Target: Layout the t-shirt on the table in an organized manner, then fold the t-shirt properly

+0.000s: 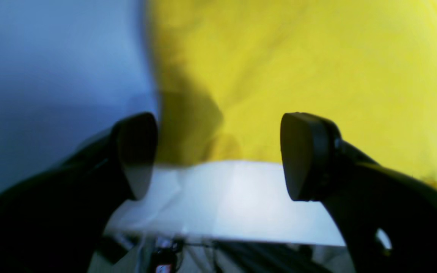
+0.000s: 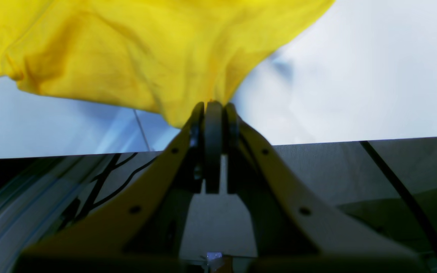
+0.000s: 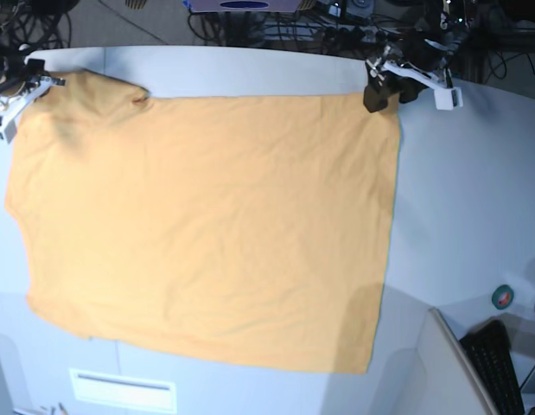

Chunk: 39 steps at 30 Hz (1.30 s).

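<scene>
The t-shirt (image 3: 206,225) is spread nearly flat across the table (image 3: 474,173), apparently so that folding can begin from a tidy layout. The right gripper (image 2: 214,108) is clamped on a pinch of cloth at the sleeve corner by the table's edge, judged to keep that side taut. The left gripper (image 1: 218,155) stands wide apart, empty, at the opposite hem corner.

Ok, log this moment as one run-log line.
stage: layout | t-shirt: spread flat on table | right gripper: shut on shirt edge | left gripper: open, at shirt corner

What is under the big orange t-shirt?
The pale table is under the t-shirt; its bare top shows all around the cloth. Whether anything small hides beneath cannot be seen, because the shirt covers that part.
</scene>
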Each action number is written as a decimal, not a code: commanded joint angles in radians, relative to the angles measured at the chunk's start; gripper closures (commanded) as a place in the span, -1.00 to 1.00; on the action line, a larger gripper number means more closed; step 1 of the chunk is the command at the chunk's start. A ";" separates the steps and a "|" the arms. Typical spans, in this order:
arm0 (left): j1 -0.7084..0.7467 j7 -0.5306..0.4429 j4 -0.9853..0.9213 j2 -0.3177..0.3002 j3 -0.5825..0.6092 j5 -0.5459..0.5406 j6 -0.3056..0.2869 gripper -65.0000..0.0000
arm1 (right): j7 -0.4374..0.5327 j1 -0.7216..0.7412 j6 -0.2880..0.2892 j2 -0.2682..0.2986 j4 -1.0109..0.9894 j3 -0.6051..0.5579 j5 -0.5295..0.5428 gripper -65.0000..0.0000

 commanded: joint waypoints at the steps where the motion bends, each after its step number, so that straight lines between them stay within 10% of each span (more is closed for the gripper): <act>1: 0.020 0.031 0.005 -0.007 0.004 0.021 -0.001 -0.49 | 0.006 0.000 0.001 0.015 0.013 0.005 0.004 1.00; 13: 0.075 0.140 0.036 -0.021 0.004 0.021 -0.135 -0.30 | 0.006 0.000 0.001 0.016 0.013 0.003 0.004 1.00; 39: 0.018 0.159 -0.157 -0.020 -0.148 -0.253 -0.136 -0.24 | 0.006 -0.002 0.001 0.023 0.013 0.003 0.004 1.00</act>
